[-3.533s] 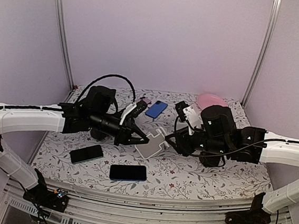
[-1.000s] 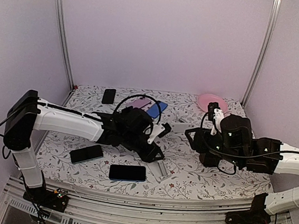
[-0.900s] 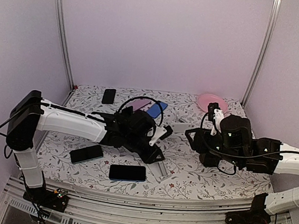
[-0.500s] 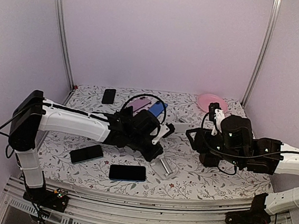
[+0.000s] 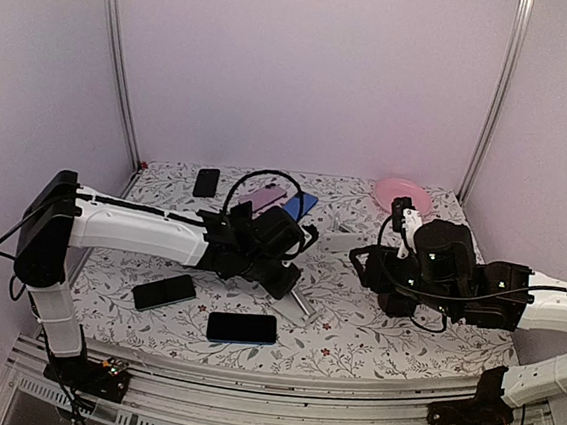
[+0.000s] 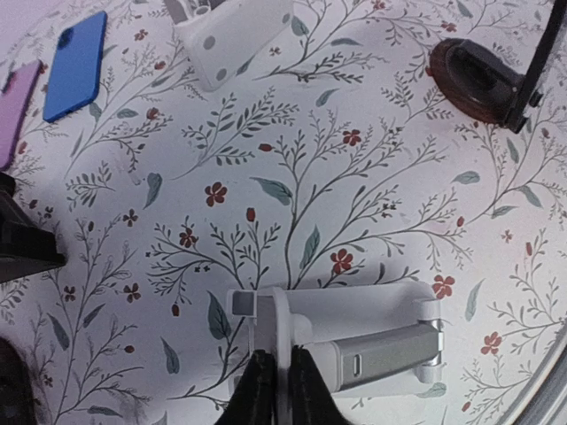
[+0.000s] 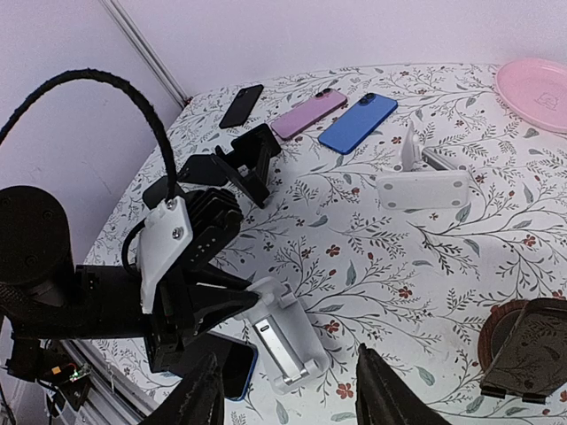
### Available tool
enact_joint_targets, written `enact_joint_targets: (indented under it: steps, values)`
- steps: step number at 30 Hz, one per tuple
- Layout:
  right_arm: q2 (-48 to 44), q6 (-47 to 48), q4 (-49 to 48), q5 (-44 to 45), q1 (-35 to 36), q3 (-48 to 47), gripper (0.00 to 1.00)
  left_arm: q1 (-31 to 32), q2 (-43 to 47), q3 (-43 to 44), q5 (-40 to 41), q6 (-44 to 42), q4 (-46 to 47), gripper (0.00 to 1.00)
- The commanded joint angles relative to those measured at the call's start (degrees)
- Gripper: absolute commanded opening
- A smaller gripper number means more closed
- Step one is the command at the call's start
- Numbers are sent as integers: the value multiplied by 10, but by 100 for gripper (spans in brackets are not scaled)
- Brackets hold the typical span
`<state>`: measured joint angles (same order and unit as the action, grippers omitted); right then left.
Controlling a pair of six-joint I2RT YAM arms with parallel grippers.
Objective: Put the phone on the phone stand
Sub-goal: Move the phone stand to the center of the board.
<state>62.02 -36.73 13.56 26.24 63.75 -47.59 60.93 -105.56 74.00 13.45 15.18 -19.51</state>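
Note:
A white phone stand (image 6: 354, 332) with a grey hinge arm lies on the flowered table, seen too in the right wrist view (image 7: 292, 345) and from above (image 5: 302, 304). My left gripper (image 6: 282, 391) is shut on the thin edge of the stand's plate (image 5: 290, 283). Nearest to it lies a black phone with a blue rim (image 5: 242, 327), flat at the table's front, partly showing under the left arm (image 7: 226, 372). My right gripper (image 7: 288, 394) hangs open to the right of the stand, apart from it, its fingers (image 7: 376, 390) holding nothing.
Other phones lie about: a black one (image 5: 163, 291) at front left, another black one (image 5: 206, 182) at the back, a purple one (image 5: 265, 196) and a blue one (image 5: 302, 204). A second white stand (image 7: 423, 188), a black stand (image 7: 252, 159), a brown-based holder (image 6: 474, 75) and a pink plate (image 5: 402, 194) stand nearby.
My left gripper has closed on the edge of the white stand's plate, and the stand has shifted and tipped slightly under it. The right arm has moved sideways.

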Motion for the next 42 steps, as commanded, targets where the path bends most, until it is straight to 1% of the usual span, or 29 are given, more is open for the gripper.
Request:
enact_joint_targets:
  steps: [1,3,7,8,9,13,16,21,25,27,30,35,38,42]
  values:
    - [14,-9,4,0,3,-6,52,-15,16,24,42,31,-14,21]
    - [22,-10,1,-16,3,-6,53,-23,5,28,26,33,-6,23]
    - [42,-14,-4,-40,6,-4,54,-30,-2,30,-11,37,13,36]
    - [47,-15,-5,-43,9,-3,54,-31,2,26,-16,39,18,44]
    - [51,-16,-5,-47,13,-1,54,-32,10,19,-22,41,26,47]
    - [74,-23,-21,-58,34,7,54,-45,61,-32,-63,54,64,53]
    - [100,-33,-32,-65,52,12,52,-64,109,-84,-89,67,91,53]
    - [158,-57,-79,-87,84,22,39,-118,159,-177,-130,80,127,44]
    - [225,-76,-132,-133,90,25,30,-139,174,-209,-152,80,147,43]
    - [255,-82,-157,-143,90,21,27,-144,177,-216,-160,80,156,42]
    - [304,-85,-167,-158,90,-2,23,-149,171,-218,-172,76,166,42]
    - [385,-81,-169,-180,89,-37,22,-156,148,-206,-187,63,174,42]
    - [410,-87,-172,-183,80,-40,22,-158,137,-198,-193,58,178,42]
    - [420,-93,-177,-187,49,-34,22,-159,128,-190,-201,53,182,42]
